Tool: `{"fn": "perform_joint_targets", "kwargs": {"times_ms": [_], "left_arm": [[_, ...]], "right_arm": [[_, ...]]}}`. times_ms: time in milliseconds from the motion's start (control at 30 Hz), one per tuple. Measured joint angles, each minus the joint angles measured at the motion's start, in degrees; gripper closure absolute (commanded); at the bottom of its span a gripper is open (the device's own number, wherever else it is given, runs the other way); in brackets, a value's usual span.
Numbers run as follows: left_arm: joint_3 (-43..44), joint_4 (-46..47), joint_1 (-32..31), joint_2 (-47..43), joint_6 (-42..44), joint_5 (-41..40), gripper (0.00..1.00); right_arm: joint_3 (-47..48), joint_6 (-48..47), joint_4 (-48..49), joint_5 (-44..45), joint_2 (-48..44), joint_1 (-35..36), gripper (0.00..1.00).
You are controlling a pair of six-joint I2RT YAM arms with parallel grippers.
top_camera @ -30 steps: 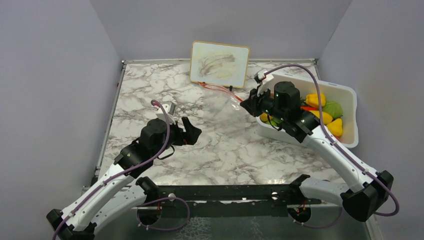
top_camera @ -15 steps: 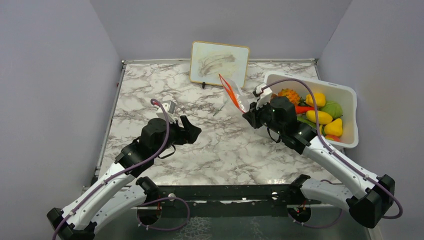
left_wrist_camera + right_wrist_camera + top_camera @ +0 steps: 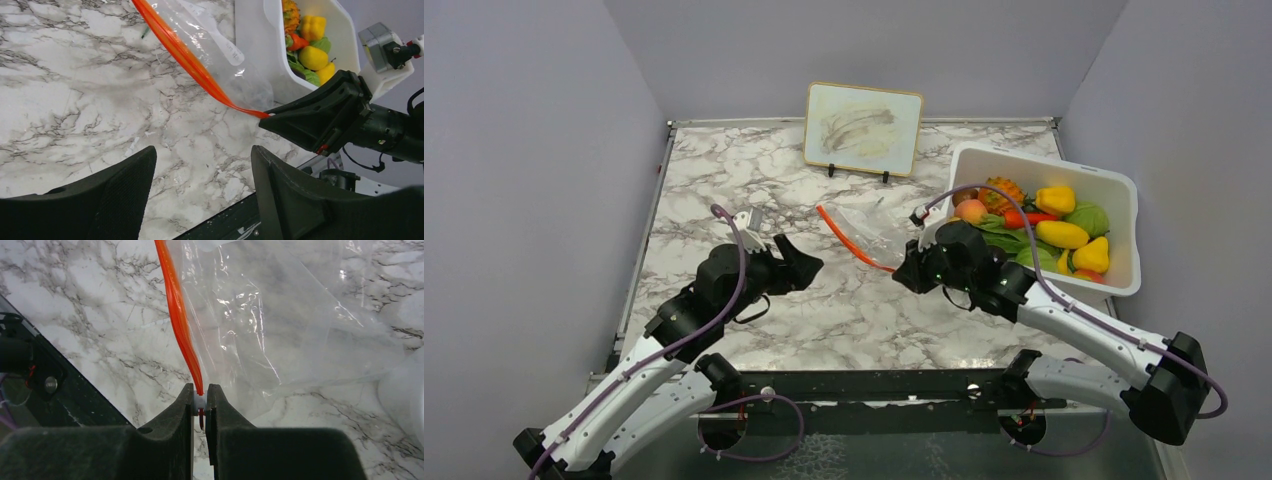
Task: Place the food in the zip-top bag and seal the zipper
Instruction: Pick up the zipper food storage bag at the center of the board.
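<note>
The clear zip-top bag (image 3: 871, 226) hangs above the table's middle, its red-orange zipper (image 3: 848, 240) running left from my right gripper (image 3: 901, 277). In the right wrist view the right gripper (image 3: 200, 396) is shut on the zipper's (image 3: 179, 315) white slider at the end of the strip, and the bag (image 3: 280, 330) spreads to the right. My left gripper (image 3: 810, 264) is open and empty, just left of the bag. In the left wrist view it (image 3: 202, 156) is below the zipper (image 3: 192, 57). The food (image 3: 1054, 225) lies in the white bin.
The white bin (image 3: 1049, 161) stands at the right, behind my right arm, and shows in the left wrist view (image 3: 250, 40). A framed board (image 3: 864, 128) leans against the back wall. A metal rail runs along the table's front edge (image 3: 874, 382).
My right gripper has pulled the bag from the back near the board forward and left to the table's middle. The left gripper has hardly moved and stays open.
</note>
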Motion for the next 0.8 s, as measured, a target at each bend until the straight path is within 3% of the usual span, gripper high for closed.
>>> {"fn": "perform_joint_targets", "kwargs": {"times_ms": [100,233,400,800], "left_arm": [[-0.8,1.5,0.0,0.2,-1.7,1.5,0.29],[-3.4,4.4,0.0,0.9,-3.0,2.6,0.42],[-6.0,7.4,0.0,3.5,-5.0,3.1,0.50],[-10.5,13.5,0.0,4.7,-13.1,3.0,0.57]], "right_arm": [[-0.2,1.7,1.2,-1.2,0.3,0.8,0.99],[-1.4,3.9,3.5,-3.4,0.6,1.2,0.99],[-3.6,6.9,5.9,-5.7,-0.3,1.4,0.99],[-5.9,12.0,8.1,-7.8,-6.9,1.4,0.99]]}}
